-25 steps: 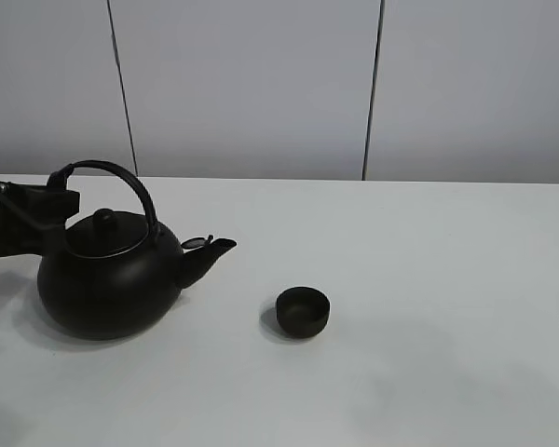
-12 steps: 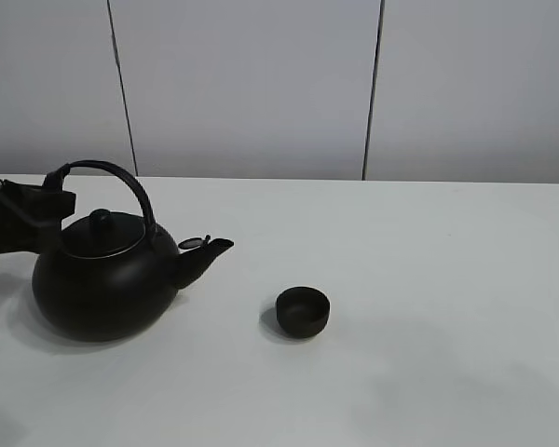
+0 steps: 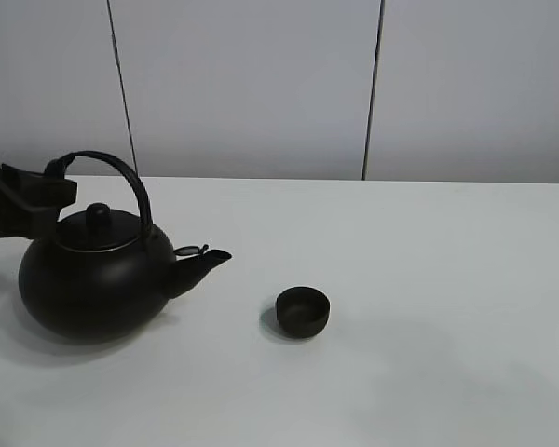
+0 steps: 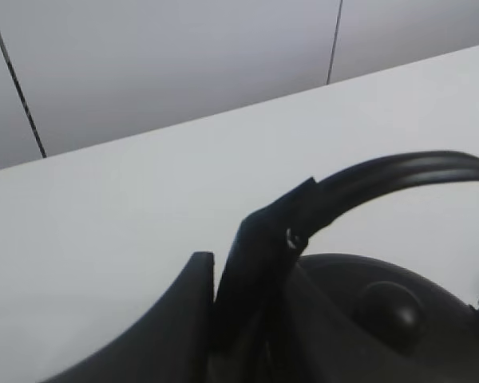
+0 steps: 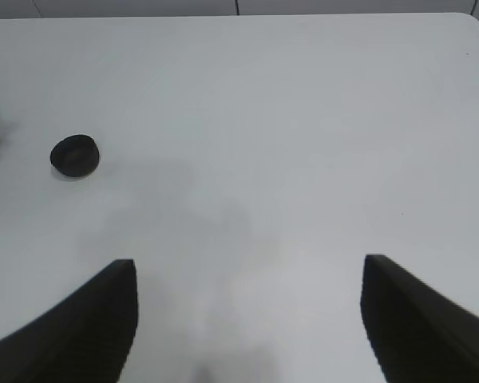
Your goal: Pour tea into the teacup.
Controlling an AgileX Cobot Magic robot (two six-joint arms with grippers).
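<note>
**Kettle gripped, tea not yet poured**

The right claw [image 5: 247, 270] hangs wide and empty over the bench [image 3: 447, 279]. The teacup [image 3: 303, 310] sits upright mid-bench. The kettle [image 3: 88, 279] is level and well to its left, with the left claw [image 3: 48, 194] clamped on its handle [image 4: 399, 167]. Carrying and tipping look left to do.

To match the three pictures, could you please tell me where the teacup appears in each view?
Exterior high: the teacup stands on the white table, right of the spout of the kettle.
Left wrist: not in it; kettle and table show.
Right wrist: the teacup sits on the table, well beyond the open right pincer.
Shared landmark: the white table.
</note>
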